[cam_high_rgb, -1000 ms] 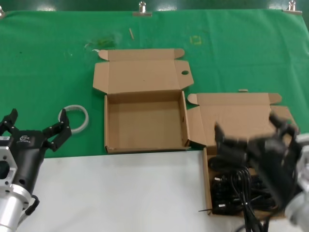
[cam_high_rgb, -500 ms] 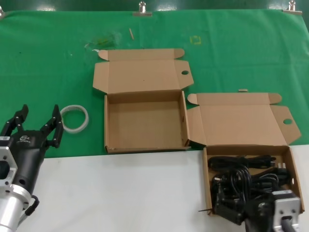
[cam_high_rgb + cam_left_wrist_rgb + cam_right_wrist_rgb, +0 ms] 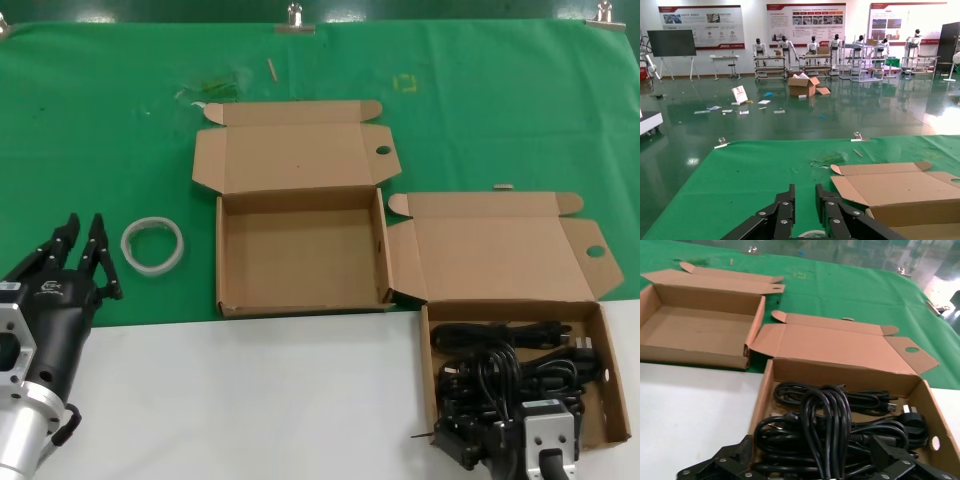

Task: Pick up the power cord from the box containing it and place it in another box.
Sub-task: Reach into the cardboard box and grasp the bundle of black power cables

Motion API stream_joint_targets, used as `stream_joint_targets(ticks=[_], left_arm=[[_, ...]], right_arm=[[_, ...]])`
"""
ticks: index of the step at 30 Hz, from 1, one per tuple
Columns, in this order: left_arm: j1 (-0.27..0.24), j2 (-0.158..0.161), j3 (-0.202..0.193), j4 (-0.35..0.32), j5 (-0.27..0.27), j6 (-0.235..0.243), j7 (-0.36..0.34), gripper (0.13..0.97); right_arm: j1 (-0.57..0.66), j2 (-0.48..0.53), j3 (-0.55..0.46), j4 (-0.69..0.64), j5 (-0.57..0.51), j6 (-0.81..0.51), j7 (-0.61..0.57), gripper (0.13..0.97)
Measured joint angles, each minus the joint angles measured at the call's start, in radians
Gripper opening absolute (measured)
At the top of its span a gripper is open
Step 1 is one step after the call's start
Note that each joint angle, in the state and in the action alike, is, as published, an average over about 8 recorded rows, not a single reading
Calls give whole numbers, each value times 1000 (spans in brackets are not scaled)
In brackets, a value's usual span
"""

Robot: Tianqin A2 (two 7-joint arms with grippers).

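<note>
Several black power cords [image 3: 505,375] lie coiled in the right cardboard box [image 3: 610,400], which sits with its flap open; they also show in the right wrist view [image 3: 840,425]. My right gripper [image 3: 492,442] is open at the near end of that box. Its fingers [image 3: 732,460] spread on either side of the cord pile, with a raised loop between them. The other box [image 3: 300,255] stands empty to the left with its flap [image 3: 295,160] open; in the right wrist view it [image 3: 695,327] is also empty. My left gripper [image 3: 82,250] is partly open and empty, near the white ring.
A white ring [image 3: 153,244] lies on the green cloth [image 3: 100,120] beside my left gripper. The near part of the table is white [image 3: 250,400]. Clips hold the cloth at the far edge. The left wrist view shows the empty box's flap [image 3: 895,185].
My left gripper's fingers have closed most of the way from wide open. My right gripper has moved from above the cord box's flap down to the box's near end.
</note>
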Motion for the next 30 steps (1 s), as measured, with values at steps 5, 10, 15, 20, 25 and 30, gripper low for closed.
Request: stream_joint_targets(ticks=[5,10,15,20,25,30], left_arm=[[0,0,0,0,0,0,0,263],[0,0,0,0,0,0,0,195],[0,0,0,0,0,0,0,166],[0,0,0,0,0,0,0,141],[0,0,0,0,0,0,0,140],[0,0,0,0,0,0,0,140]], right_arm=[[-8,-13,24,-20,-7,-14,-14,763],[-18,-19,45,-34,-9,-32,-20,738],[-23,-22,60,-45,-4,-51,-20,616],[-25,-20,76,-59,4,-74,-13,515],[-27,-14,93,-72,11,-96,1,387],[-27,-1,112,-84,22,-118,20,316]])
